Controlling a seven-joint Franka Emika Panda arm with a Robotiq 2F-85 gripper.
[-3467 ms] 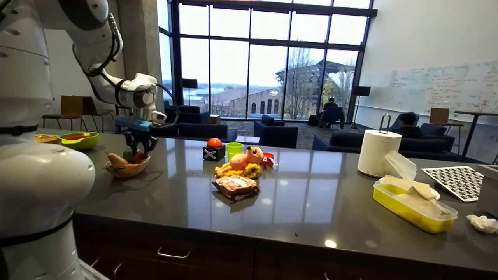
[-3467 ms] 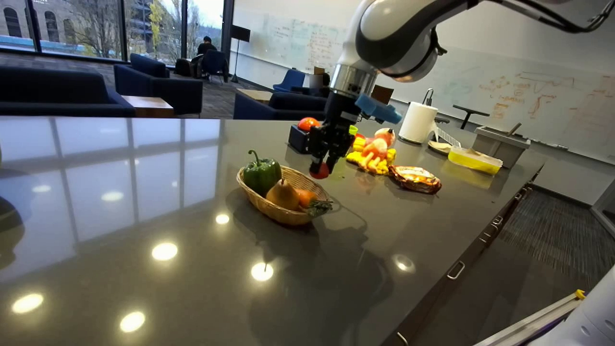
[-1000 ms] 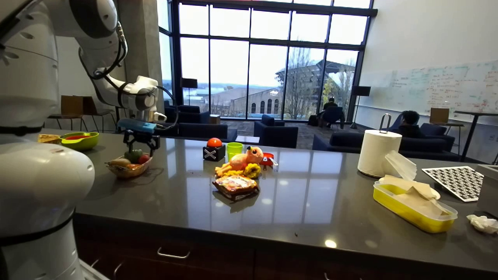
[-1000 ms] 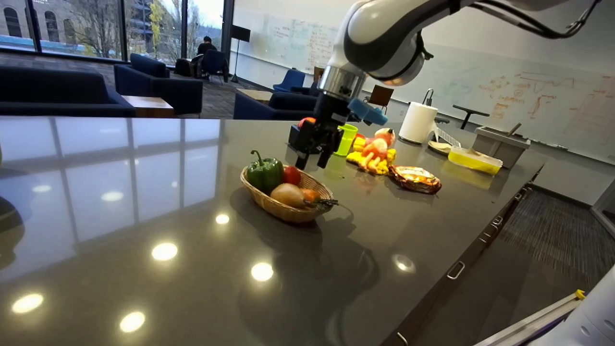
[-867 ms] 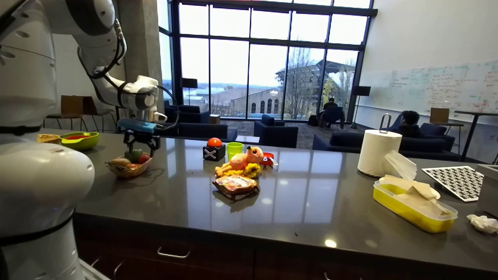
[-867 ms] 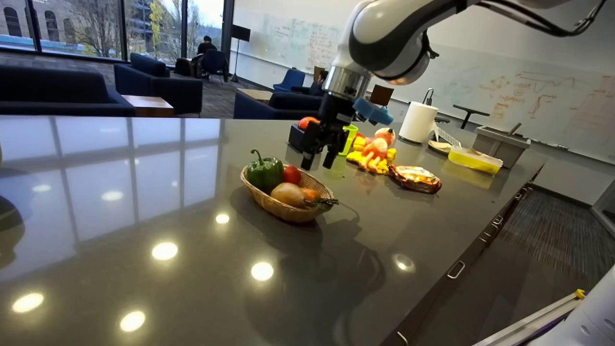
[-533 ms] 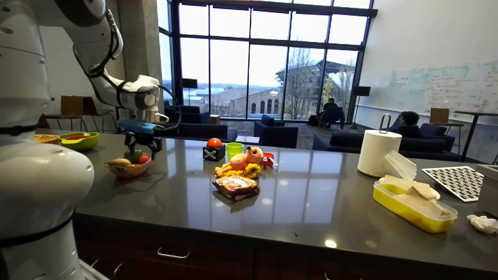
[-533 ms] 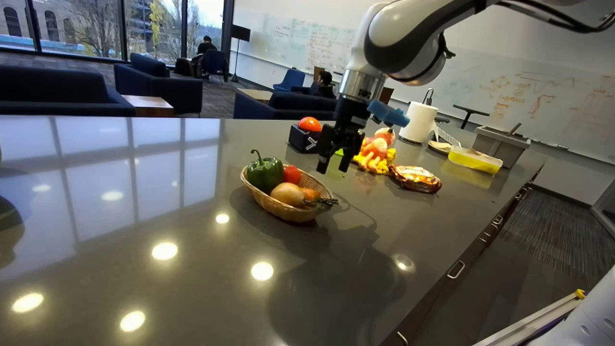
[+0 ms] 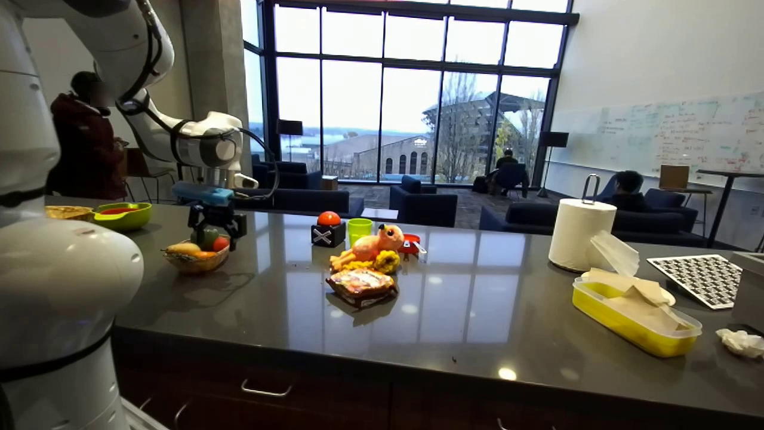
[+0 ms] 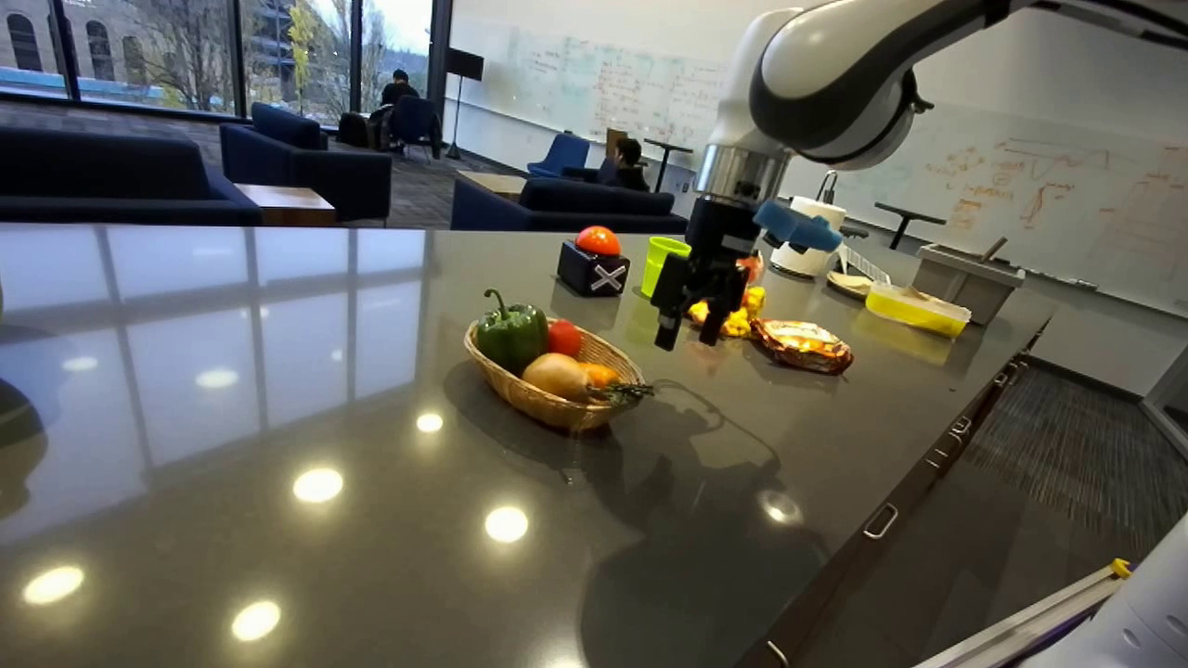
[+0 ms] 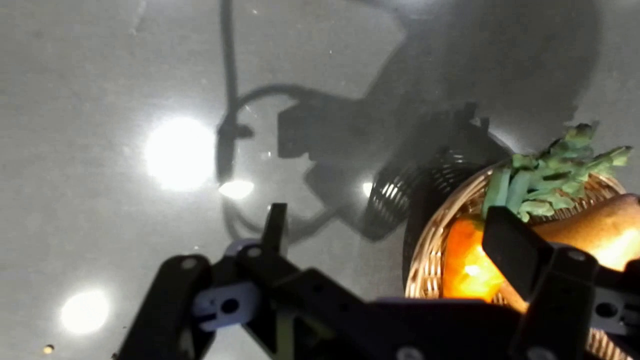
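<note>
Gripper [image 11: 390, 229] was empty, jaws wide apart, nothing pinched between the tips. Nearest thing was the wicker basket [image 10: 520, 404] on the grey counter [image 11: 100, 220], lower than the jaws and off to one side, toward the finger at the right of the wrist view; that finger overlapped its contents there, but an exterior view showed clear space, so no contact. Closest to the jaws inside it: orange carrot [image 11: 462, 265] with leafy greens [image 11: 545, 187], then the tan pear [image 11: 595, 235]; farther off, red tomato [image 10: 563, 340] and green pepper [image 10: 515, 339]. Basket looked light, stiff with slight give, weave rough enough to hold; on that glossy top it probably slid easily, and tipping risked rolling the contents. Best hold seemed the rim nearest the jaws, one finger inside, one outside. Carrot likely wanted a grip across its body, greens looked too floppy; pear around its narrower part; tomato and pepper looked smooth, maybe slick, so squarely across the middle. Real or fake produce, couldn't tell. Snack packet [image 10: 803, 346] lay beyond the jaws, away from the basket.
</note>
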